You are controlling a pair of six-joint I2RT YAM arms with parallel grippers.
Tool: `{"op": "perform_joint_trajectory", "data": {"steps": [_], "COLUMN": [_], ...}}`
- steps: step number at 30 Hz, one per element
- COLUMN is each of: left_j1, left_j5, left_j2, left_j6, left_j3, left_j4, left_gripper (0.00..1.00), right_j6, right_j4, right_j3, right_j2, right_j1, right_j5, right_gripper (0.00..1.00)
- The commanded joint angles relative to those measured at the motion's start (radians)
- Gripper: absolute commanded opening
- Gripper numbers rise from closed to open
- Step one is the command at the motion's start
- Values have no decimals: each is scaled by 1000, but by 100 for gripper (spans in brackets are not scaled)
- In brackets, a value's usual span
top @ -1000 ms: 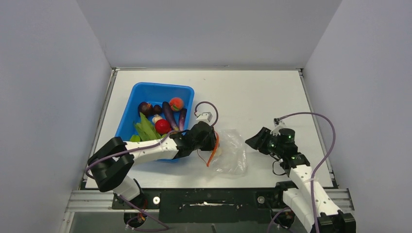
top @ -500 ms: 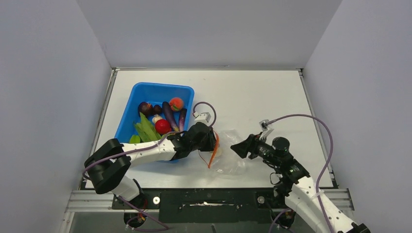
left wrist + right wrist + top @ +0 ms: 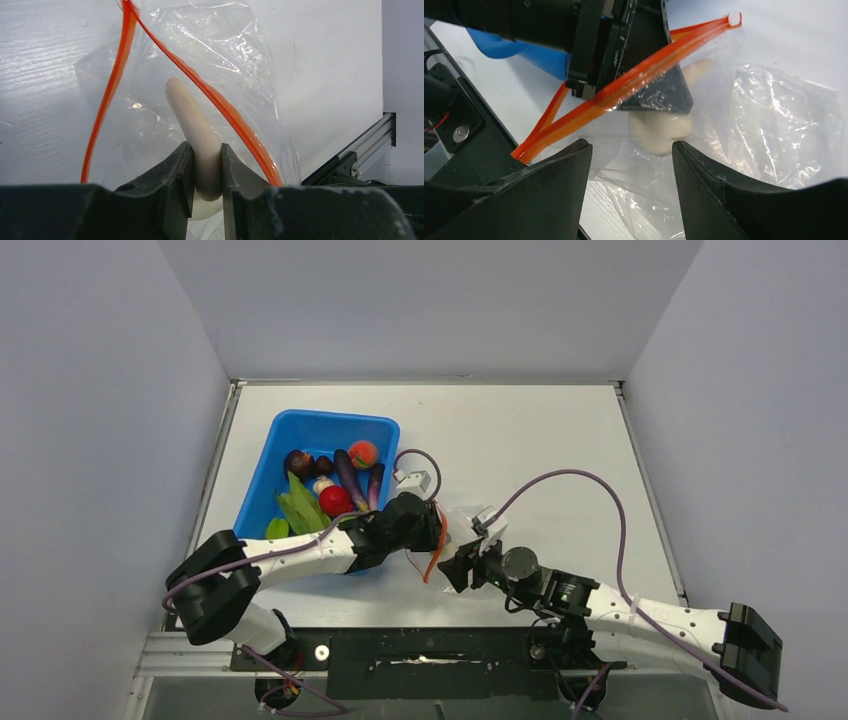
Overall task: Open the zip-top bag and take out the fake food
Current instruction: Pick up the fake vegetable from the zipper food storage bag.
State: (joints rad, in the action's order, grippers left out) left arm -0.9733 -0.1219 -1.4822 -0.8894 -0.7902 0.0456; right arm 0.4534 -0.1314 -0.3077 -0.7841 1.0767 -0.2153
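Note:
The zip-top bag (image 3: 478, 532) lies right of the blue bin, its orange-red zipper strip (image 3: 220, 105) parted. My left gripper (image 3: 206, 147) reaches through the bag's mouth and is shut on the stem of a white mushroom (image 3: 192, 117). In the top view the left gripper (image 3: 432, 530) sits at the bag's left edge. My right gripper (image 3: 630, 147) is open, with clear bag plastic between its fingers just below the mushroom (image 3: 659, 131). In the top view the right gripper (image 3: 462, 565) is at the bag's near edge. The zipper strip (image 3: 624, 87) also crosses the right wrist view.
The blue bin (image 3: 330, 420) at left holds a red fruit (image 3: 335, 500), green pods (image 3: 300, 505), dark purple pieces (image 3: 350, 475) and an orange-pink peach (image 3: 363, 453). The table's metal front rail (image 3: 430, 650) runs close below the bag.
My right arm has swung left from the table's right side and now has its open gripper at the bag's near edge. The left gripper has stayed at the bag's mouth.

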Motion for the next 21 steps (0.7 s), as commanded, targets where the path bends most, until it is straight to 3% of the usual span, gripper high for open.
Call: {"op": "perform_joint_trajectory", "data": {"steps": [1, 7, 12, 21], "left_j1": [4, 4, 4, 4], "left_j5": [1, -9, -12, -22], "left_j2": [52, 69, 78, 94], "left_j6": [-11, -17, -18, -20], "left_j3": [2, 18, 21, 20], "left_j4": [54, 59, 59, 53], "left_gripper": [1, 1, 1, 1], "right_j6": [-48, -17, 44, 110], "right_j4": [-117, -127, -147, 4], "right_j3": [-84, -110, -119, -257], "right_j2": [-41, -35, -60, -202], "right_j1": [33, 44, 45, 45], "right_j5": [-108, -35, -84, -120], "right_gripper": [61, 62, 63, 63]}}
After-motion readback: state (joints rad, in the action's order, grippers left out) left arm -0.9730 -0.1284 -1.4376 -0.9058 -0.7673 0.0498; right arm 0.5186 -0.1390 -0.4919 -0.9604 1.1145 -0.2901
